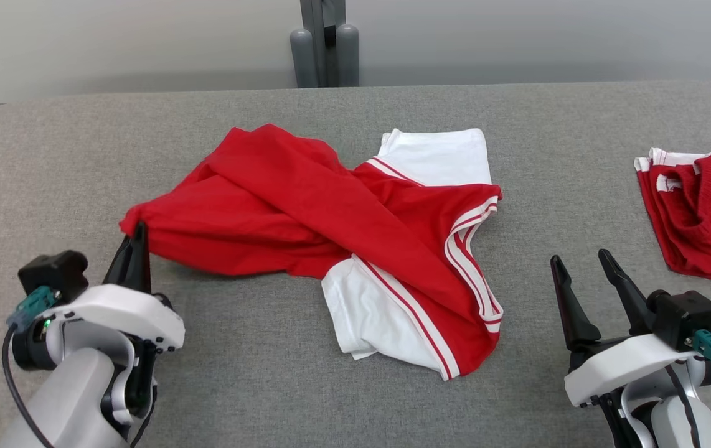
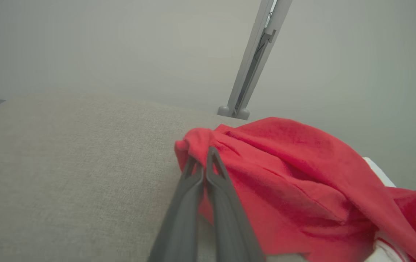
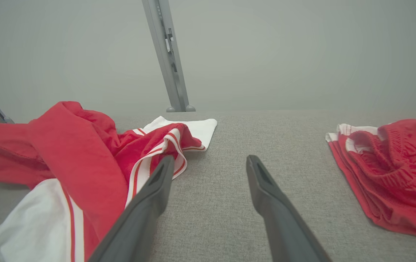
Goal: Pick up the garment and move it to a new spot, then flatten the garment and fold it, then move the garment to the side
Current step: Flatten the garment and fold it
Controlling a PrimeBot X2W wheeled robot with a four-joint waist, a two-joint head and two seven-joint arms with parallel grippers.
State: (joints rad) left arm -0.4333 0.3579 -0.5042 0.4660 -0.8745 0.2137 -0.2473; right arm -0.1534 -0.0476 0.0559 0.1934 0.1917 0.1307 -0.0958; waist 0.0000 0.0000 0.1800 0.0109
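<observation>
At eight o'clock on the table [image 1: 393,398]: pinching the far-left red corner of the garment [image 1: 330,230] with the left gripper [image 1: 137,241], jaws pressed together on the cloth. Seems to raise that corner a little off the surface, likely as an anchor for pulling the fabric out straight.

At the centre: lying crumpled, red body twisted over white sleeves, striped trim toward five o'clock. Not yet flat, so probably at the spreading step.

At four o'clock: hovering with the right gripper [image 1: 581,256] spread wide, touching nothing, just beside the striped hem. Presumably poised to take an opposite edge.

At three o'clock, well apart: second red pile [image 1: 704,211], apparently parked clear of the work area.
</observation>
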